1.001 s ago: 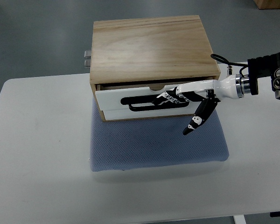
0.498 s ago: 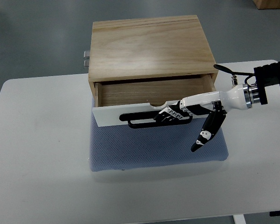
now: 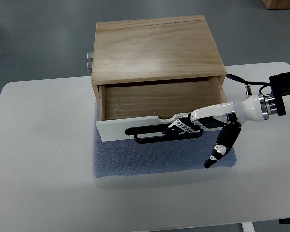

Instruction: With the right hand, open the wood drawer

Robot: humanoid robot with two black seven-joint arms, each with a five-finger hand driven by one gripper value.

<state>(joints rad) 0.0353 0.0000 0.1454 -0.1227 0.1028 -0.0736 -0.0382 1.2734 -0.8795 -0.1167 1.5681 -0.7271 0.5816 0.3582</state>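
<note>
**Inspector A:** Location of the item?

**Inspector B:** The wood drawer (image 3: 159,104) sits in a pale wooden cabinet (image 3: 157,48) at the back of the white desk (image 3: 43,169), the cabinet's front edge resting on a blue-grey mat (image 3: 150,162). The drawer is drawn well out over the mat; its bare wooden floor is exposed and looks empty.

**Inspector A:** Appearance?

**Inspector B:** Light plywood sides and bottom, a white front panel (image 3: 116,129) with a shallow notch at its top edge, and a black bar handle (image 3: 150,137) running along the front.

**Inspector A:** State of the hand?

**Inspector B:** The right hand (image 3: 183,128) reaches in from the right edge. Its fingers (image 3: 176,129) are curled over the handle's right portion, hooked on it. The thumb (image 3: 222,147) hangs free, pointing down toward the mat, touching nothing I can confirm. No left arm is visible.

**Inspector A:** Handling assessment?

**Inspector B:** In my judgement the drawer is stiff and light, being empty. The handle is the proper hold; the panel is smooth and offers little purchase. The grip is off-centre, so a crooked pull could skew or bind the drawer. The cabinet is unclamped as far as I can see, and might slide on the mat.
</note>
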